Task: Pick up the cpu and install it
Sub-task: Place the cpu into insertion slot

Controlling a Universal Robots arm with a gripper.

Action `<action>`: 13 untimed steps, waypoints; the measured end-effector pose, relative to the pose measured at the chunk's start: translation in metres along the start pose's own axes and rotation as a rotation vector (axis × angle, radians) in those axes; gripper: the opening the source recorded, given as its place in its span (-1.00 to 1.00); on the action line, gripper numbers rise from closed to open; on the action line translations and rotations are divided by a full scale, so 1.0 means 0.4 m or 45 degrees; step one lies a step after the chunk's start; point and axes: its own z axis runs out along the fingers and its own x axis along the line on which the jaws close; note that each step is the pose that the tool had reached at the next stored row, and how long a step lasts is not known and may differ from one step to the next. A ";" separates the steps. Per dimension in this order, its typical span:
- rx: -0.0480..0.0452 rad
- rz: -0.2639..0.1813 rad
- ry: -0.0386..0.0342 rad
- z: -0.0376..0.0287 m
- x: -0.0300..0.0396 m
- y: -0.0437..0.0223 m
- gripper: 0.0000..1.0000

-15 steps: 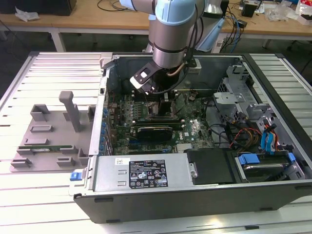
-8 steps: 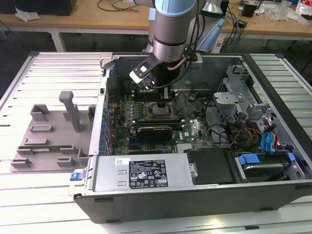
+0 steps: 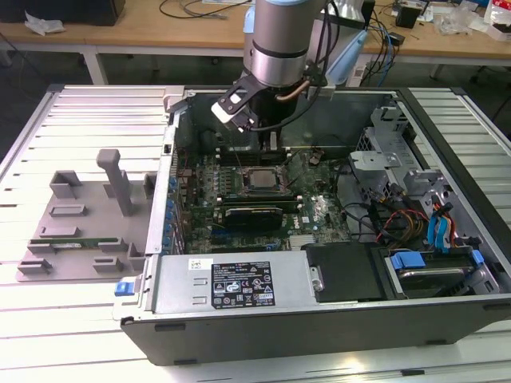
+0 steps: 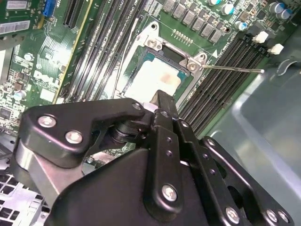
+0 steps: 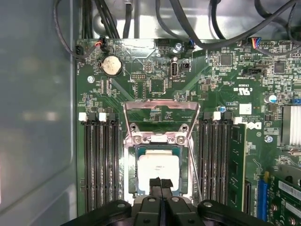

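The cpu (image 5: 157,168), a pale silvery square, lies flat in the motherboard socket (image 5: 140,162); it also shows in the second wrist view (image 4: 153,77) and in the exterior view (image 3: 259,179). The socket's metal load frame (image 5: 160,110) is swung open and its thin lever (image 4: 230,69) sticks out to the side. My gripper (image 5: 160,183) hangs just above the cpu's near edge, fingertips (image 4: 162,101) pressed together with nothing between them. In the exterior view the gripper (image 3: 270,136) reaches down into the open computer case (image 3: 319,307), over the socket.
Black memory slots (image 5: 101,160) flank the socket, with a green memory stick (image 5: 236,155) in one. Cables (image 5: 188,23) run along the case wall. At the exterior view's left, a grey fixture tray (image 3: 80,223) stands beside the case; drive bays (image 3: 431,263) lie at its right.
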 end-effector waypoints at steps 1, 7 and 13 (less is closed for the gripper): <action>0.000 0.000 0.0000 -0.005 0.000 0.000 -0.79; 0.000 0.000 0.0000 -0.034 0.000 -0.001 -0.79; 0.000 0.000 0.0000 -0.059 0.001 -0.001 -0.79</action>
